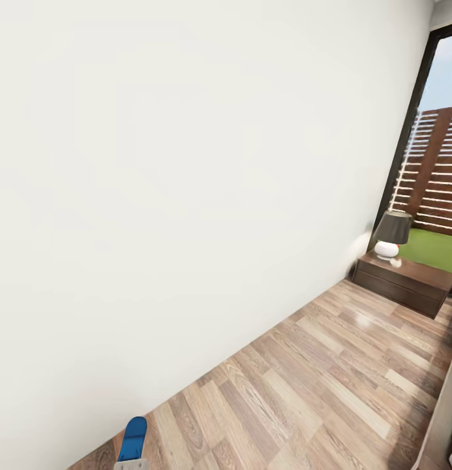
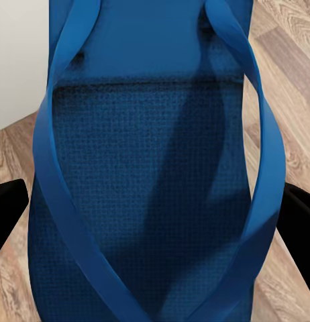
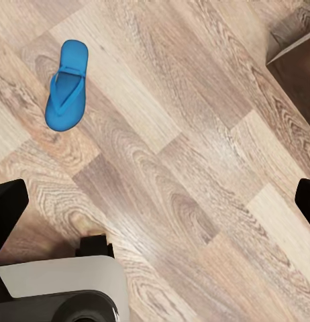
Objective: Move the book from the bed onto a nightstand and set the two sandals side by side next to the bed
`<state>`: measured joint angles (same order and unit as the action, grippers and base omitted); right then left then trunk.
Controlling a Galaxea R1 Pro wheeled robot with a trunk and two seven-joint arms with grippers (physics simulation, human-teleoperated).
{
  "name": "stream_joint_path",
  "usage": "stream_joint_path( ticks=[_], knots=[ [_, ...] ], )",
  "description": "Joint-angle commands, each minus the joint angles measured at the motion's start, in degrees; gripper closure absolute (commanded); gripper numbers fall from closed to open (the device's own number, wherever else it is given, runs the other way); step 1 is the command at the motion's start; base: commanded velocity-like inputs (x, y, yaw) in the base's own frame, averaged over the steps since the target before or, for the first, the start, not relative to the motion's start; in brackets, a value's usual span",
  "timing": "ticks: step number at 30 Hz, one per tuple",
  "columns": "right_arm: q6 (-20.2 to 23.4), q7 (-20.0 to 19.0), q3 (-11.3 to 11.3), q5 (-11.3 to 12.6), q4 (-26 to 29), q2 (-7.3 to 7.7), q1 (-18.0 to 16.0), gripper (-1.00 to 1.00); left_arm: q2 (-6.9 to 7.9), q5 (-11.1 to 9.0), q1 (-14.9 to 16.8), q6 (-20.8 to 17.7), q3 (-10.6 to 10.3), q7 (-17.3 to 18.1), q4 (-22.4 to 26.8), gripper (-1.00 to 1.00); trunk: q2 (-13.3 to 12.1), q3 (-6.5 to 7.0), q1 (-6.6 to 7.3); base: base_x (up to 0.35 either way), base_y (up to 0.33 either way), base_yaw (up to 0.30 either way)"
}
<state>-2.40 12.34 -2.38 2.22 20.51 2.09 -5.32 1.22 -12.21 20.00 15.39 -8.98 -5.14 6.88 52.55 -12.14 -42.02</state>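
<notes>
1. My left claw (image 2: 155, 221) is clamped on one sandal (image 2: 148, 174); I must keep it level in transit.
2. My right claw (image 3: 155, 194) hangs apart above the floor (image 3: 195, 134), the second sandal (image 3: 66, 86) lying nearby; I should pair them there.
3. Far off, a nightstand (image 1: 405, 282) carries a lamp (image 1: 391, 235).

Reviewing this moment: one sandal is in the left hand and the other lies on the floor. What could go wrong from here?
The held sandal sits between the left hand's fingers, gripped at its edges, so it might slip in transit. The other sandal lies alone on the wood floor, so the pair may end up apart.
</notes>
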Motion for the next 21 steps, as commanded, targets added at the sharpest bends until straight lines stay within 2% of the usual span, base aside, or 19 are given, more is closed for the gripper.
stream_joint_path(
  ticks=[1,21],
  knots=[
    [-0.2,0.2,-0.3,0.2,0.0,0.02,0.0,-1.00,0.01,-0.4,0.0,0.2,-0.5,-0.2,0.0,1.00,0.1,-0.08,-0.02,0.132,0.012,-0.002],
    [-0.2,0.2,-0.3,0.2,0.0,0.02,0.0,-1.00,0.01,-0.4,0.0,0.2,-0.5,-0.2,0.0,1.00,0.1,-0.08,-0.02,0.110,0.002,0.000]
  ],
)
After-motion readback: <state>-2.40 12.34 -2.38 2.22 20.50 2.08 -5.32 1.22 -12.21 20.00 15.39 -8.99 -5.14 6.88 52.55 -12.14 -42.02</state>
